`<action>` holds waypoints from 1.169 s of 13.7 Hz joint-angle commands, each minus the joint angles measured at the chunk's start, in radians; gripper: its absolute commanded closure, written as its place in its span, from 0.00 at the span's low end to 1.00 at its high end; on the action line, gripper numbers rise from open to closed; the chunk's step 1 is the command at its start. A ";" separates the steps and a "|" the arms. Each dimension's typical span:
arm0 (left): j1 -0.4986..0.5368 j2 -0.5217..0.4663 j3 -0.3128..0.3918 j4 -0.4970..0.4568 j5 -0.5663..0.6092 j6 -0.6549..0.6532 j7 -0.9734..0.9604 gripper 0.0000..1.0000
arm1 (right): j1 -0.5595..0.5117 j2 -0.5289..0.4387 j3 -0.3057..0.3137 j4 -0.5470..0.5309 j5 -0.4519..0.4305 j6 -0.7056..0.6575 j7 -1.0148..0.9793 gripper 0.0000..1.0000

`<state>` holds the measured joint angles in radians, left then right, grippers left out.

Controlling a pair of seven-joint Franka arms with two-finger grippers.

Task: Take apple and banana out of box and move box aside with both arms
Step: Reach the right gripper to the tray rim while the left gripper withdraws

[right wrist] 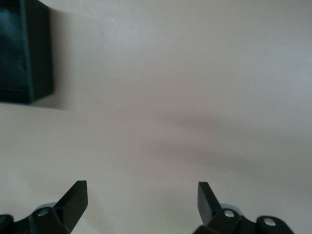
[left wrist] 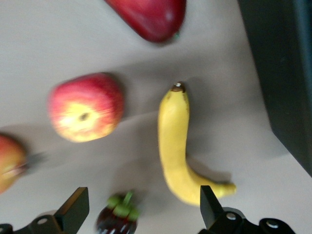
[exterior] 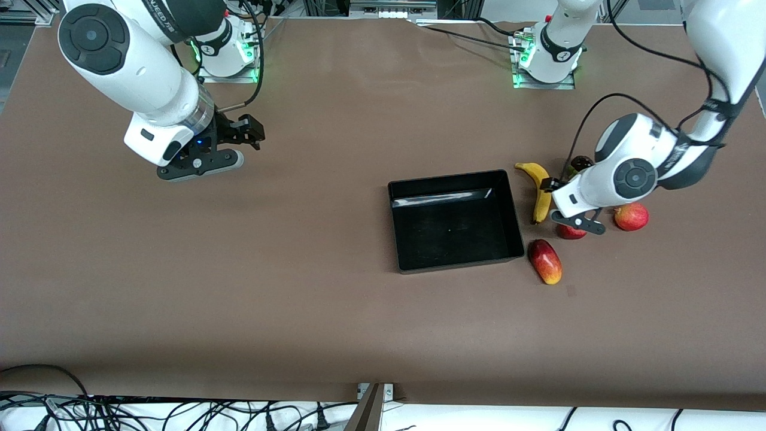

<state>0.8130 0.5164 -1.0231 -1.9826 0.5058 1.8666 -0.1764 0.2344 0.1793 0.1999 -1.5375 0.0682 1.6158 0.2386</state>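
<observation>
The black box (exterior: 510, 197) sits mid-table, with nothing in it. Beside it, toward the left arm's end, lies the yellow banana (exterior: 540, 190) (left wrist: 174, 146). A red apple with a yellow patch (left wrist: 85, 107) rests just past the banana, mostly hidden under the left hand in the front view (exterior: 571, 233). My left gripper (exterior: 562, 197) (left wrist: 142, 208) hovers over these fruits, open and holding nothing. My right gripper (exterior: 242, 136) (right wrist: 141, 197) waits open over bare table at the right arm's end, with a corner of the box (right wrist: 24, 53) in its view.
An oblong red-yellow fruit (exterior: 545, 261) (left wrist: 151, 17) lies nearer the front camera, by the box's corner. A dark purple fruit with green leaves (exterior: 580, 162) (left wrist: 117, 218) sits farther back. Another red apple (exterior: 631, 216) (left wrist: 9, 161) lies toward the table's end.
</observation>
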 commanded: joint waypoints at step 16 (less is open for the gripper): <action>-0.495 -0.298 0.582 0.548 -0.383 -0.333 0.046 0.00 | 0.414 0.563 -0.010 0.036 -0.220 0.839 0.479 0.00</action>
<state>0.4408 0.2996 -0.6207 -1.4170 0.1927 1.5278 -0.1685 0.6429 0.7189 0.1945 -1.5310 -0.1212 2.4551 0.7127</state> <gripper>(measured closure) 0.000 0.000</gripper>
